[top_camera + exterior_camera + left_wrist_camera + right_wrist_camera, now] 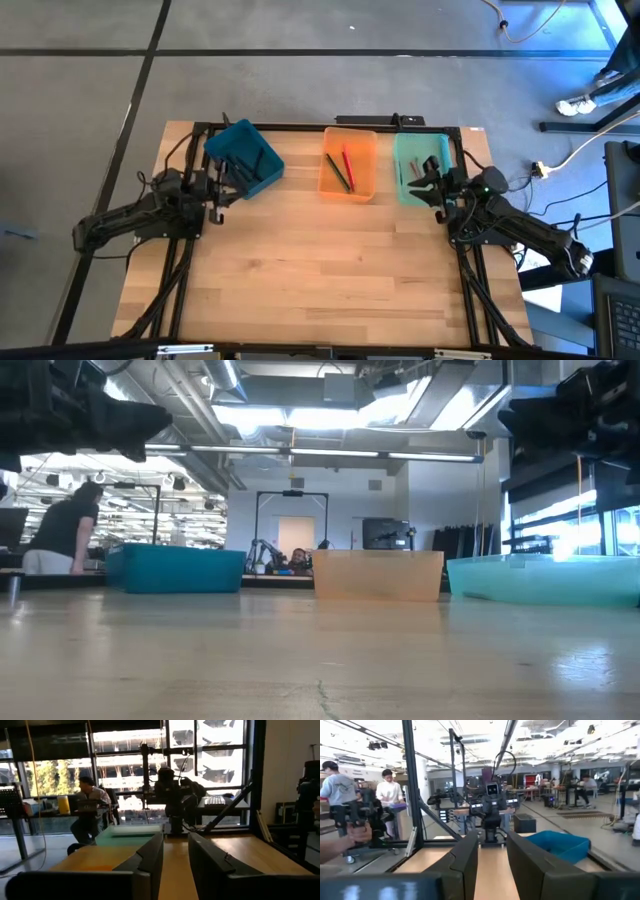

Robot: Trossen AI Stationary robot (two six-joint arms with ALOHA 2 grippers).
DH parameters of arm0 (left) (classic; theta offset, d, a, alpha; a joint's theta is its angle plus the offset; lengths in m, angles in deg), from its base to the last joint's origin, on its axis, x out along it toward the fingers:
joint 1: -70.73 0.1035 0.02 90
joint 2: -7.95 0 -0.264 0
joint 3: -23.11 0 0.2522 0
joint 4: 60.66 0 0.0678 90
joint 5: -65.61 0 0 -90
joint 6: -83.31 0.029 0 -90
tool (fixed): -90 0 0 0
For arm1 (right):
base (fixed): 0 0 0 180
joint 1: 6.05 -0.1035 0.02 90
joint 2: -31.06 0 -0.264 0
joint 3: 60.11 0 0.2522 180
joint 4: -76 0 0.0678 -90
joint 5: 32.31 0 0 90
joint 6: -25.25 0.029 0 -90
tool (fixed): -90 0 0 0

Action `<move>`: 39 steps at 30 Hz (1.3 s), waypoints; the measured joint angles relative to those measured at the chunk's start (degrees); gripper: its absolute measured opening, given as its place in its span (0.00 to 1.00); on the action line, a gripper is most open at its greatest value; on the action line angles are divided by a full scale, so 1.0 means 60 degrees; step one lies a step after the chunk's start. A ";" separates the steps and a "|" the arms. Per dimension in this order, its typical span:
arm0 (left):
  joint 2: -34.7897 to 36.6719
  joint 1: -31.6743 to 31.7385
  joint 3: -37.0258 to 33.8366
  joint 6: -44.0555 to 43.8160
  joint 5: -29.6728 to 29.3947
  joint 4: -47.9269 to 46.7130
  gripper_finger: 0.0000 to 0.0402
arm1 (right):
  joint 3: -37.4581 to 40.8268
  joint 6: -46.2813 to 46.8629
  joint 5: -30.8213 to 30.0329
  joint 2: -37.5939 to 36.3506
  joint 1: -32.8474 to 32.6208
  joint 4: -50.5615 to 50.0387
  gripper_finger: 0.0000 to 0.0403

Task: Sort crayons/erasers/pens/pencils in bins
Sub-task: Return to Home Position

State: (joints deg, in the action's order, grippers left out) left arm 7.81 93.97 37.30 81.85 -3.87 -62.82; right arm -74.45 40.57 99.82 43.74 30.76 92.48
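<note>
Bins from above: teal bin (255, 160) just beside the left end effector (222, 190), mint bin (408, 150) under the right end effector (432, 185), orange bin (365, 150) with pencils (343, 168) between both. Left wrist: fingers (150, 860) spread, empty. Right wrist: fingers (467, 855) likewise spread.

Between the left gripper (222, 196) and the right gripper (432, 188) stands the orange bin (362, 175). The teal bin (245, 160) crowds the left gripper and the mint bin (408, 150) the right. Toward the table's (320, 270) near edge from both, bare wood lies open.
</note>
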 joint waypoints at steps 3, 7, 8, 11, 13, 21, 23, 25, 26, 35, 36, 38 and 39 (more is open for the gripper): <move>-0.0028 -0.0171 0.0004 -0.0065 -0.0211 -0.0175 0.21 | 0.0000 0.0169 0.0130 0.0000 -0.0145 -0.0132 0.27; -0.0015 -0.0456 0.0004 -0.0003 -0.0281 -0.0140 0.21 | 0.0000 0.0148 -0.0007 0.0006 -0.0609 -0.0514 0.27; -0.0013 -0.0517 0.0004 0.0014 -0.0336 -0.0052 0.21 | 0.0000 0.0153 -0.0308 0.0006 -0.0756 -0.0487 0.27; -0.0014 -0.0662 0.0004 0.0173 -0.0661 0.0023 0.21 | 0.0000 0.0117 -0.1670 0.0014 -0.1376 -0.0068 0.27; -0.0014 -0.0711 0.0004 0.0332 -0.0968 0.0022 0.21 | 0.0000 -0.0144 -0.2023 0.0135 -0.1906 0.0196 0.27; -0.0014 -0.0713 0.0004 0.0215 -0.1275 0.0136 0.21 | 0.0000 -0.0609 -0.2565 0.1002 -0.3608 0.0768 0.27; -0.0006 -0.0713 0.0004 0.0099 -0.1252 0.0143 0.21 | 0.0000 -0.0594 -0.2542 0.0996 -0.3745 0.0761 0.27; 0.0000 -0.0713 0.0008 0.0074 -0.1252 0.0147 0.20 | 0.0000 -0.0620 -0.2282 0.0845 -0.3749 0.0748 0.27; 0.0000 -0.0713 0.0011 0.0077 -0.1248 0.0147 0.19 | 0.0000 -0.0644 -0.2099 0.0722 -0.3715 0.0699 0.27; 0.0000 -0.0713 0.0022 0.0081 -0.1223 0.0161 0.12 | 0.0025 -0.0949 -0.0994 -0.0774 -0.3026 -0.0849 0.27; 0.0000 -0.0713 0.0014 0.0081 -0.1223 0.0168 0.11 | 0.0025 -0.1128 -0.1182 -0.0873 -0.3033 -0.0761 0.27; 0.0000 -0.0713 0.0007 0.0081 -0.1223 0.0119 0.09 | 0.0025 -0.1224 -0.1489 -0.0937 -0.3127 -0.0557 0.27; 0.0000 -0.0713 0.0009 0.0079 -0.1223 0.0130 0.08 | 0.0025 -0.1238 -0.1505 -0.0934 -0.3212 -0.0447 0.27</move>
State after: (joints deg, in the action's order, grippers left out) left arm 7.81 89.69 37.36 82.32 -11.20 -62.04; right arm -74.30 33.14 90.79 38.14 11.49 89.80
